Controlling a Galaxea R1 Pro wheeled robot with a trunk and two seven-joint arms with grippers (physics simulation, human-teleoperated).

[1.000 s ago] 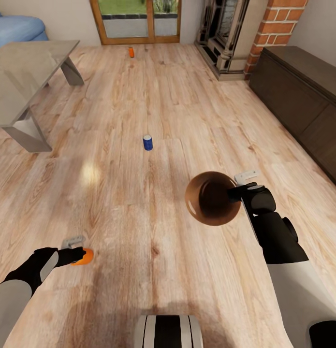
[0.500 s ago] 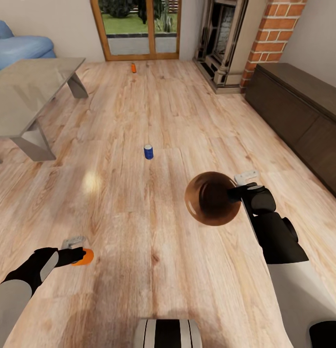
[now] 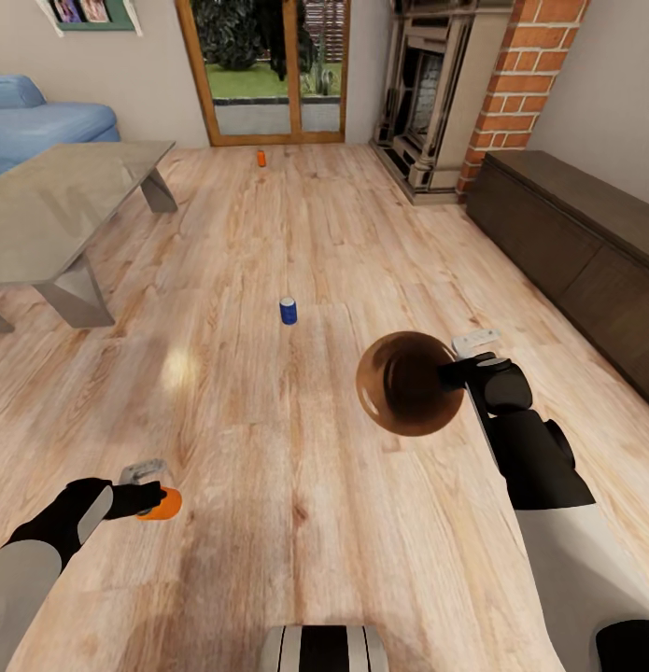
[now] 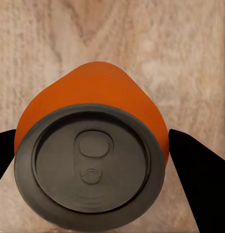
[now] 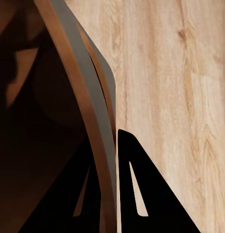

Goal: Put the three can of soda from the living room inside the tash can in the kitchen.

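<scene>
My left gripper (image 3: 156, 499) is shut on an orange soda can (image 3: 162, 504), held low at the left above the plank floor; in the left wrist view its grey top (image 4: 90, 165) sits between the two dark fingers (image 4: 195, 179). The trash can (image 3: 404, 383), brown inside, hangs tilted at the right with my right gripper (image 3: 452, 373) shut on its rim (image 5: 100, 145). A blue soda can (image 3: 288, 311) stands upright on the floor ahead. Another orange soda can (image 3: 261, 158) stands far off by the glass doors.
A glass-topped low table (image 3: 63, 201) is at the left, with the blue sofa (image 3: 44, 121) behind it. A dark sideboard (image 3: 576, 243) lines the right wall. The brick fireplace (image 3: 455, 84) is at the back right, the glass doors (image 3: 268, 70) at the back.
The head view has tilted up, so the doors, sofa and fireplace show more fully. Both arms keep their places, still holding the orange can and the trash can.
</scene>
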